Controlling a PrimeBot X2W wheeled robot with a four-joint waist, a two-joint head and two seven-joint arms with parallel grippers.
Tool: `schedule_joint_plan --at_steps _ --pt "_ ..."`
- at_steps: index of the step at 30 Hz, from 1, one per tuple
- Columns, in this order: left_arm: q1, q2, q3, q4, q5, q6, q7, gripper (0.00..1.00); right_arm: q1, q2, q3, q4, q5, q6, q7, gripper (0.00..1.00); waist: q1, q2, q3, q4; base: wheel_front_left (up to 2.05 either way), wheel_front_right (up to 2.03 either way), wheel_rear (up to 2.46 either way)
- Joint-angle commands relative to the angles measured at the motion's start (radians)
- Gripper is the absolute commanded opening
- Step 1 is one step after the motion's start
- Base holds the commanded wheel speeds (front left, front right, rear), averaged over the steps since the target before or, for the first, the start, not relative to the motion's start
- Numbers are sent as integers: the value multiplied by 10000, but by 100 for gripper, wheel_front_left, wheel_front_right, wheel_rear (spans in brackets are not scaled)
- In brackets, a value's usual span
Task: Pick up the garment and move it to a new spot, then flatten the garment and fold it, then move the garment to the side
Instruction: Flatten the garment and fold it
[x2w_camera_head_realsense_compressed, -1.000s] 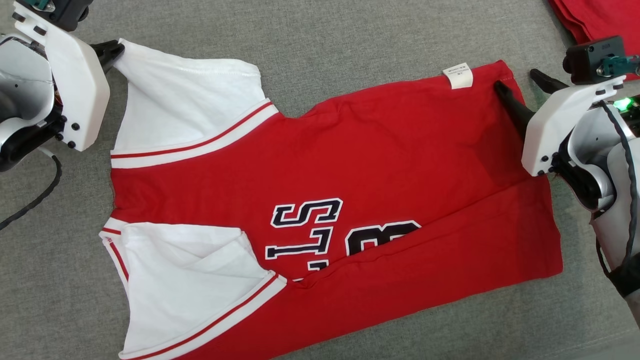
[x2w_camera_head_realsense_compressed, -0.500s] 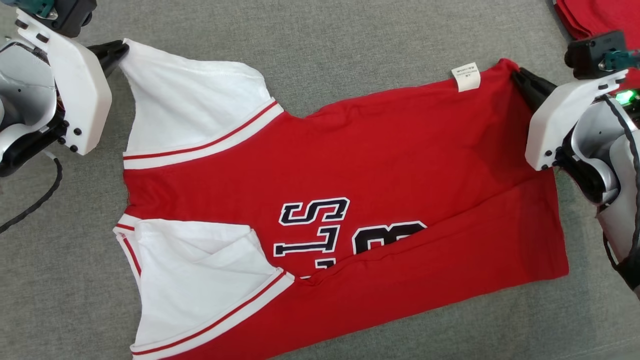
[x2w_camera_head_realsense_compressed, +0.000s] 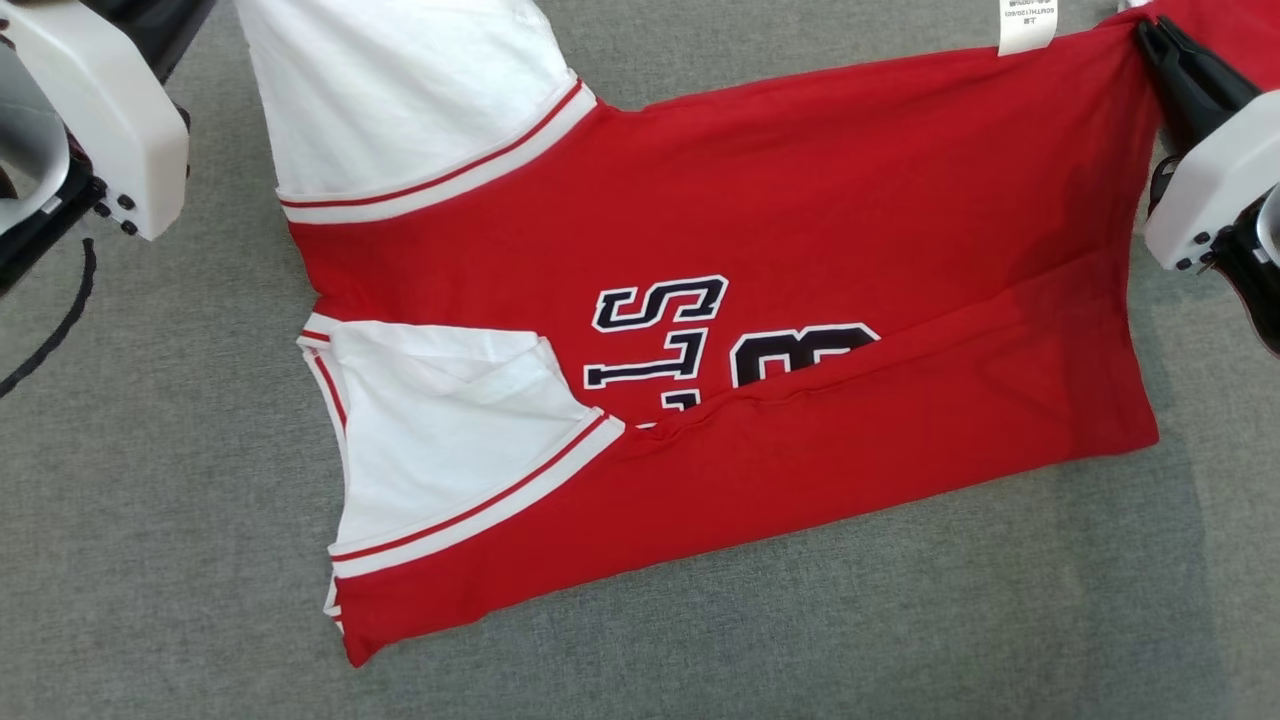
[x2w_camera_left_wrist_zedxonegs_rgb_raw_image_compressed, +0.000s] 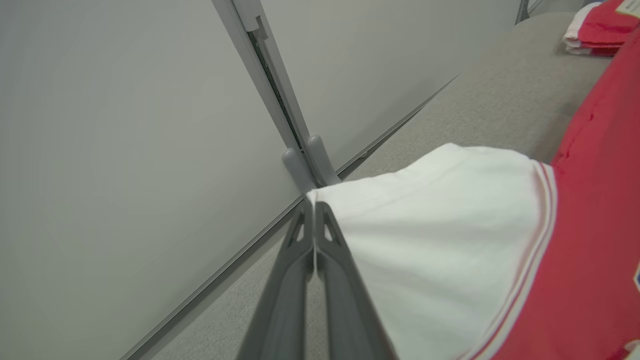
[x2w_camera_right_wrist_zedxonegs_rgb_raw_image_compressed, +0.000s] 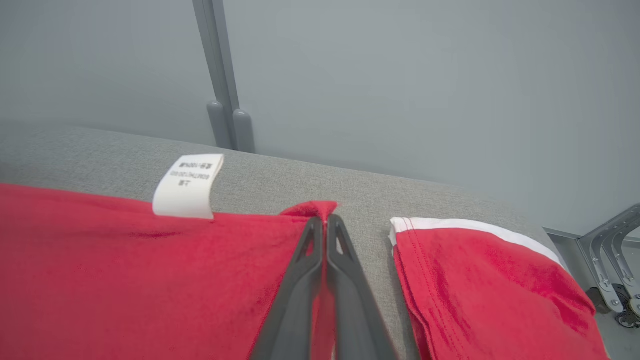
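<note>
The soft red garment (x2w_camera_head_realsense_compressed: 800, 200) on grey cloth (x2w_camera_head_realsense_compressed: 150, 550) is pinched by the left gripper (x2w_camera_left_wrist_zedxonegs_rgb_raw_image_compressed: 315, 202) at its white sleeve (x2w_camera_left_wrist_zedxonegs_rgb_raw_image_compressed: 425, 225) and by the right gripper (x2w_camera_right_wrist_zedxonegs_rgb_raw_image_compressed: 326, 217) at its hem. A folded stack (x2w_camera_right_wrist_zedxonegs_rgb_raw_image_compressed: 490, 280) is set just right.

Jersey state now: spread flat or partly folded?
Partly folded. The jersey has its near long edge doubled over the body, covering part of the lettering; the far white sleeve is not folded in.

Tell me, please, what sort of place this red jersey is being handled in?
Probably a robot test room or lab, not a home. The jersey is spread on a grey cloth-covered table, bare grey wall panels with a metal post stand behind it, and another folded red garment lies nearby.
</note>
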Motion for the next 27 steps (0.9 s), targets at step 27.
schedule_joint_plan --at_steps 27 --pt "4307 2753 -18 -5720 -3803 1613 -278 0 4369 -1612 -2144 -3695 336 -23 1574 0 0 0 -298 1154 0 0 0"
